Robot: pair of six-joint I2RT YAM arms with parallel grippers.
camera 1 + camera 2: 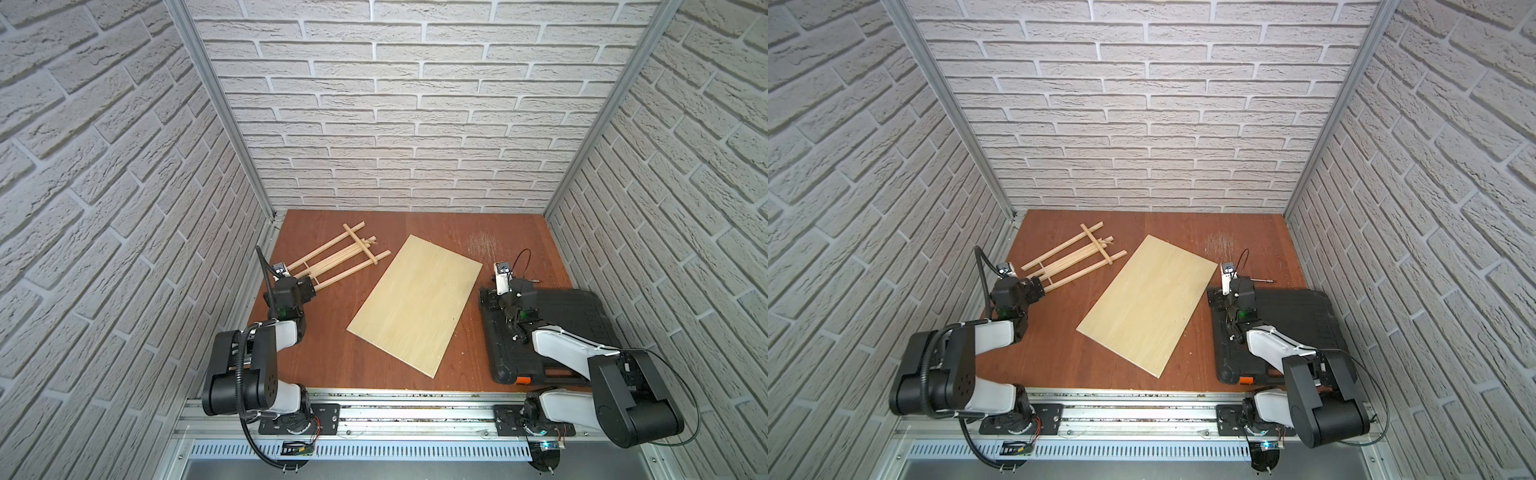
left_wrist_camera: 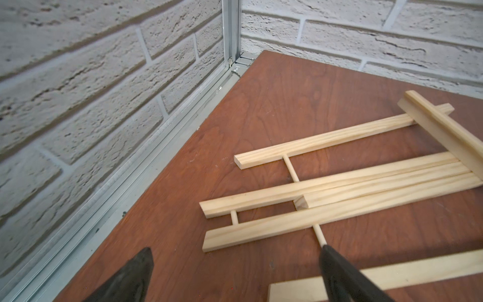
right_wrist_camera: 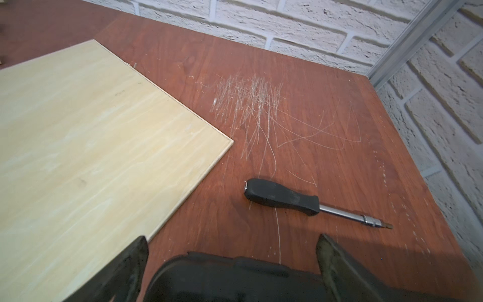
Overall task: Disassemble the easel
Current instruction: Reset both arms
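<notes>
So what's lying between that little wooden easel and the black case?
A large flat plywood board lies between the easel and the black case. Both top views show it.

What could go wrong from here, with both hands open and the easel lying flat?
1. The left hand has one finger right at the thin dowel of the easel. Closing there might bend or snap it, or shove the unsecured frame.
2. The screwdriver lies loose beyond the tool case. The right hand may roll it away, or clip the board corner beside it.
</notes>
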